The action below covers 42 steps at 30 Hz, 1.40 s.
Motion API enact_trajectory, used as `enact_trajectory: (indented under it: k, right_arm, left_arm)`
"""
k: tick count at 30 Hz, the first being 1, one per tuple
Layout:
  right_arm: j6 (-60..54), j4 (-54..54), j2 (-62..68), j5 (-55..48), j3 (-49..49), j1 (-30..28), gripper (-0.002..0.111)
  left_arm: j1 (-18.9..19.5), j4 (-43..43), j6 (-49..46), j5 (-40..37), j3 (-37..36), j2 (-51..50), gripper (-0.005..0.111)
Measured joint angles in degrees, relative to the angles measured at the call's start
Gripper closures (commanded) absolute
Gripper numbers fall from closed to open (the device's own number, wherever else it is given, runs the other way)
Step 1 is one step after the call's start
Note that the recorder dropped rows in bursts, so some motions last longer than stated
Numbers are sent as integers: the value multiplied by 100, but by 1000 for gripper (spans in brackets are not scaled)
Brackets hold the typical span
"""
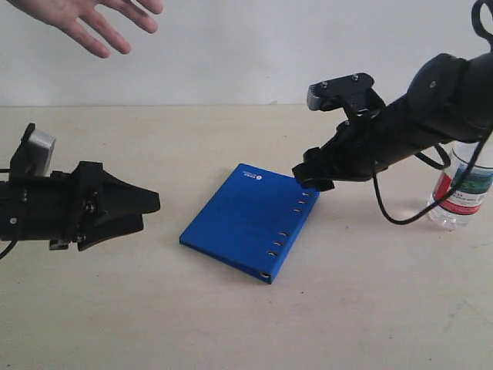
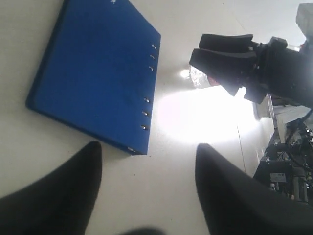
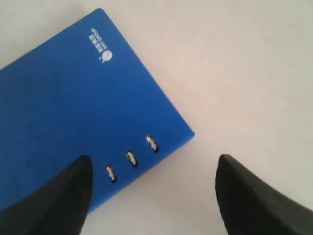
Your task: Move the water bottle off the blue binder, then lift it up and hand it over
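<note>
Though its jaws stand wide with nothing between them, the left gripper [image 1: 146, 212] hovers well above the table [image 1: 370, 308] at the left, pointing toward the blue binder [image 1: 246, 220], which lies flat just beyond. Past that, the right gripper [image 1: 312, 176] hangs above the binder's holed edge near the logo corner, its fingers likewise spread wide and empty (its wrist view shows only blue cover and tabletop between them). Farther right, behind that arm, the water bottle [image 1: 464, 193] stands upright on the table, well apart from the binder, so the clearing step looks finished. Lifting and handing over are not yet done, I judge; at the back, a person's open hand [image 1: 88, 19] is held out.
</note>
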<state>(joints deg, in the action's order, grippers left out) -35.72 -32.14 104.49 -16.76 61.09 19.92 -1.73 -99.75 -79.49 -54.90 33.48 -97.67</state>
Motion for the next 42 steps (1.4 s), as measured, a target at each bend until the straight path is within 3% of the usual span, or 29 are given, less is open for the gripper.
enact_trajectory:
  k: [5, 14, 29, 35, 38, 42]
  right_arm:
    - [-72, -94, 477, 105, 646, -40, 45]
    - [-267, -353, 1511, -617, 1712, -301, 45]
    - [-894, -948, 2210, -958, 2224, -326, 45]
    - [-1765, -1661, 2221, -1922, 2228, -336, 45]
    - [-2234, -2163, 2234, -3120, 2228, -336, 45]
    - [-2241, -2240, 2152, -3128, 2228, -326, 45]
  left_arm:
    - [0, 0, -36, 69, 89, 0, 53]
    - [0, 0, -63, 235, 89, -35, 53]
    - [0, 0, -63, 244, 89, -35, 53]
    - [0, 0, -63, 244, 89, -35, 53]
    - [0, 90, -63, 175, 95, -35, 53]
    - [0, 115, -63, 165, 95, -35, 53]
